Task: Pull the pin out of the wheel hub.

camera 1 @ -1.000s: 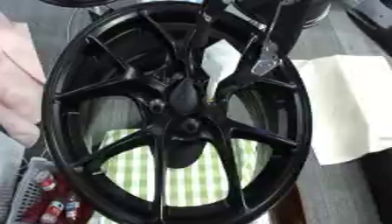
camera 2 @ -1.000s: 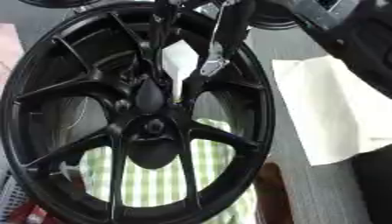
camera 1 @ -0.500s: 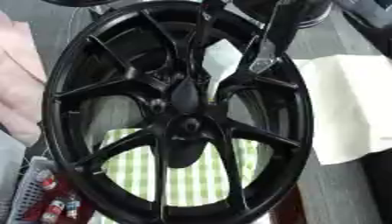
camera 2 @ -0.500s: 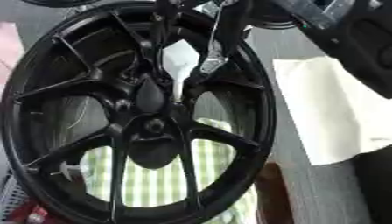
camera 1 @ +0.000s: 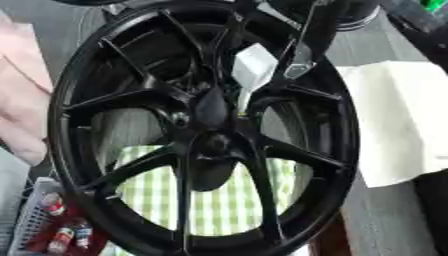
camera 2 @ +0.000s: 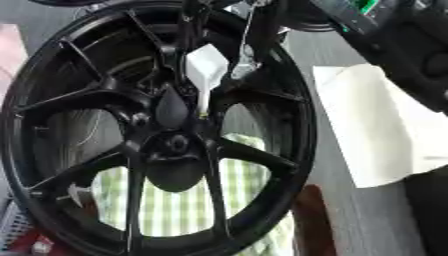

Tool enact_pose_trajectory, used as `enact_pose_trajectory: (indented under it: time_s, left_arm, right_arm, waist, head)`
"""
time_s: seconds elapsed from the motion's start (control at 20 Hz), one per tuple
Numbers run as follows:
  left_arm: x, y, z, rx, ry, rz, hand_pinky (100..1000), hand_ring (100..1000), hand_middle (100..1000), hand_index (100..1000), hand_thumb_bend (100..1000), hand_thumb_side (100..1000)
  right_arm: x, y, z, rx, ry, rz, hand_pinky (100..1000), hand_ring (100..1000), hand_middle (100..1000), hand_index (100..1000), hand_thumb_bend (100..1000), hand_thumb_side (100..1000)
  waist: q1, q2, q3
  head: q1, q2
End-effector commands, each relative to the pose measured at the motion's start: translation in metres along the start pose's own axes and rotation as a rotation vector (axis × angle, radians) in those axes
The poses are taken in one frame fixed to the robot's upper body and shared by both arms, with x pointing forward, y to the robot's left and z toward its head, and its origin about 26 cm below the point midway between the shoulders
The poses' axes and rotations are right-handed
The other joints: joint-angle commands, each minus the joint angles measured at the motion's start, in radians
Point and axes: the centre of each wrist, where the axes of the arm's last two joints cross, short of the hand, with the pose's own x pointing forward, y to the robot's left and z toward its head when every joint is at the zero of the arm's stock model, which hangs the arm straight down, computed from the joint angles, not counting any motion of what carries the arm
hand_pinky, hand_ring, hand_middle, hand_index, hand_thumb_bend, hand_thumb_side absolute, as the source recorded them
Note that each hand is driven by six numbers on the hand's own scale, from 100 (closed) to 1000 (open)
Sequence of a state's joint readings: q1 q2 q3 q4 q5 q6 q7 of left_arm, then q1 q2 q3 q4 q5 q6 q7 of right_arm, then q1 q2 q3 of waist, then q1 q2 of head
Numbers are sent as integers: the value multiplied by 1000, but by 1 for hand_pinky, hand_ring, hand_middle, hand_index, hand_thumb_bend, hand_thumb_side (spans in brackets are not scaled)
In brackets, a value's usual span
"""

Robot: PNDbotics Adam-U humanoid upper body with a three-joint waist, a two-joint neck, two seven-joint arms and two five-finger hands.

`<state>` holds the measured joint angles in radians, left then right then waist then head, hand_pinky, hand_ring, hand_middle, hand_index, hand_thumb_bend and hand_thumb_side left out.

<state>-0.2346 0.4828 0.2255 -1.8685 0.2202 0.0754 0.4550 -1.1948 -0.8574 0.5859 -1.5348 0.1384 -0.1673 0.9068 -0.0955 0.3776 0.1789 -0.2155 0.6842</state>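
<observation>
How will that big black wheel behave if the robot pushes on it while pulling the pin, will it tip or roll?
The black wheel looks rigid, with thick spokes, so it probably won't flex. It seems large and likely heavy, so a light push may barely shift it. It appears to lie flat over a green checked cloth, so it could slide rather than roll or tip unless braced.

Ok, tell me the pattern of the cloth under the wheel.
The cloth is green-and-white checked, clear between the spokes in both eye views.
</observation>
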Motion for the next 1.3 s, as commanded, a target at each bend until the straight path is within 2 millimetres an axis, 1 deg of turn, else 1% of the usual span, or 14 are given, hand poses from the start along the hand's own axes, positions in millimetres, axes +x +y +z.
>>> enact_pose_trajectory:
  time_s: [0.05,0.25,0.6,0.8,0.85,1.15,1.3]
  left_arm:
    - [6,4,-3,7,-23,-4,728,740,691,690,434,672]
    - [5,4,-3,8,-19,-3,728,740,691,690,432,673]
    - [5,4,-2,13,-17,-3,728,739,691,690,433,673]
    - [4,5,-2,16,-15,-3,728,739,691,690,433,674]
    - [4,5,-2,17,-14,-4,728,739,691,690,433,674]
    - [3,6,-2,23,-10,-6,728,739,691,690,432,674]
    - [3,7,-2,23,-11,-7,729,738,691,690,432,674]
  right_arm:
    - [-7,-3,7,-20,29,-28,863,774,638,733,455,232]
    - [-10,-4,4,-30,30,-97,863,770,619,716,413,233]
    - [-10,-4,1,-31,26,-143,862,768,619,715,412,210]
    - [-10,-3,-1,-27,24,-147,860,763,606,704,386,187]
    - [-11,-3,-2,-27,23,-150,859,759,592,692,358,183]
    - [-8,-8,1,-45,11,-158,860,746,521,637,259,161]
    - [-6,-12,4,-59,4,-145,858,731,469,603,244,125]
  waist:
    - [8,-12,6]
    - [8,-12,7]
    - [3,-13,12]
    - [1,-14,14]
    - [1,-14,14]
    - [2,-18,11]
    - [3,-20,8]
  head:
    - [-11,-2]
    - [-13,2]
    - [-13,1]
    - [-10,4]
    - [-9,6]
    - [-5,7]
    - [-8,8]
